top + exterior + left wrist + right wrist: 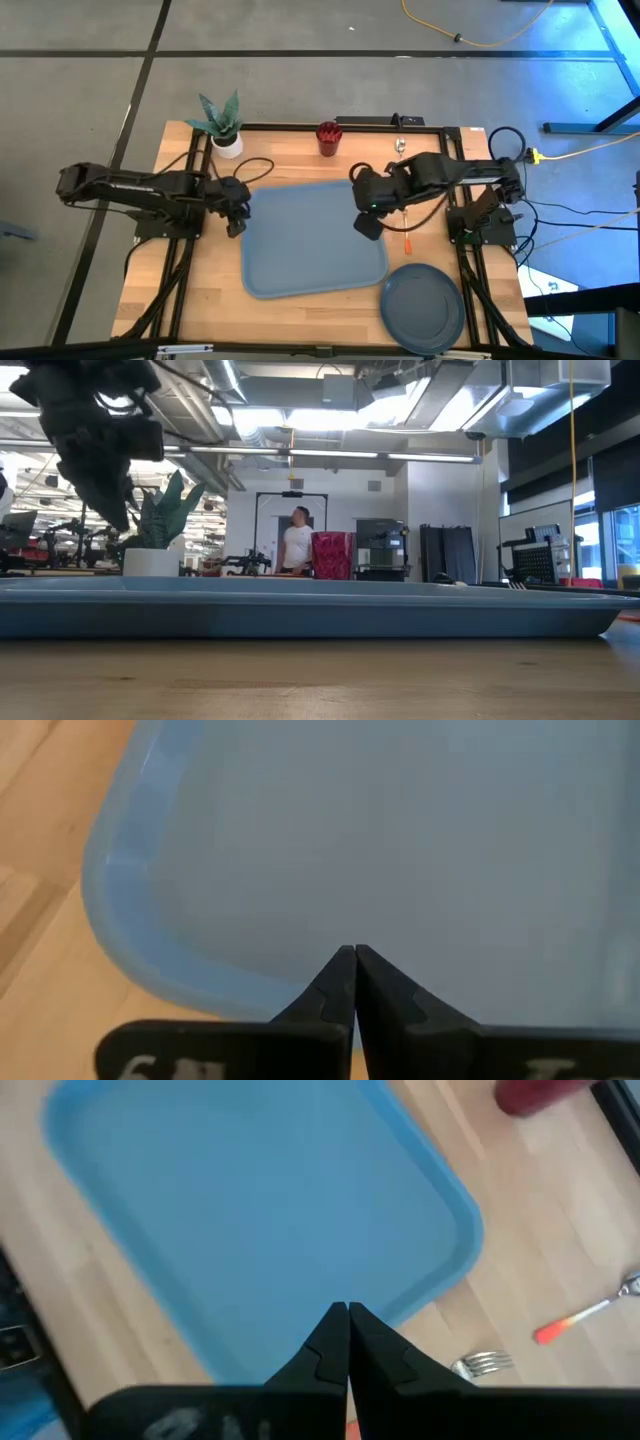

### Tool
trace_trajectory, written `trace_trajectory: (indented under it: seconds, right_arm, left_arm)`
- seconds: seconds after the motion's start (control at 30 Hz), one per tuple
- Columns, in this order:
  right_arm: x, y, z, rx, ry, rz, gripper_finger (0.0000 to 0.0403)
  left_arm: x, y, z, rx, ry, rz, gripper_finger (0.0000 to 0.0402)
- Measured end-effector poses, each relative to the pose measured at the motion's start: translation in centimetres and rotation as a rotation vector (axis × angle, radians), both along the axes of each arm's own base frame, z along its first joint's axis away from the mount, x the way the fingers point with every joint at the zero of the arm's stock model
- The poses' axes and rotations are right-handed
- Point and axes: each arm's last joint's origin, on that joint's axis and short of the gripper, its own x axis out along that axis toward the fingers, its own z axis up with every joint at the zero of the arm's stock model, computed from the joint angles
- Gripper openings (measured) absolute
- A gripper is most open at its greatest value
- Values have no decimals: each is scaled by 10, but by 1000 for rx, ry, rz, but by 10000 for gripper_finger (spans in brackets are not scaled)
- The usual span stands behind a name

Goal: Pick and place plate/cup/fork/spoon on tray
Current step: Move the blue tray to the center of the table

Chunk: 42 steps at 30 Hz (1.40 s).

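The light blue-grey tray [310, 240] lies flat in the middle of the table. The dark grey-blue plate [422, 305] rests on the table near its front right corner. The red cup [329, 137] stands at the far edge. The fork [480, 1365] and the spoon [590, 1315], both orange-handled, lie on the wood right of the tray. My right gripper [368, 225] hangs shut above the tray's right edge [450, 1270], beside the fork, holding nothing. My left gripper [237, 215] is shut above the tray's left edge [130, 920], empty.
A white pot with a green plant [225, 130] stands at the far left corner. Cables run along the table's far and right sides [500, 140]. In the low view a person [297, 540] stands far behind the table. Bare wood lies left of the tray [190, 280].
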Motion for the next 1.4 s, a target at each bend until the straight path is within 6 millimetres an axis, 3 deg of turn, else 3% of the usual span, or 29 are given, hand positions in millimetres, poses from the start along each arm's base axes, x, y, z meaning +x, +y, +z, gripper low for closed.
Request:
trace_trajectory:
  seconds: [0.27, 0.5, 1.0, 1.4]
  right_arm:
    - [15, -25, -36, -58, 51, -75, 3]
    - [21, -34, -61, -69, 89, -73, 3]
    - [23, -34, -65, -70, 83, -67, 3]
    - [23, -34, -65, -71, 81, -67, 3]
  left_arm:
    - [15, 3, -27, 15, 197, 93, 0]
    - [23, 7, -42, 106, 280, 147, 0]
    - [40, 25, -48, 286, 216, 160, 0]
    - [36, 50, -47, 380, 246, 210, 0]
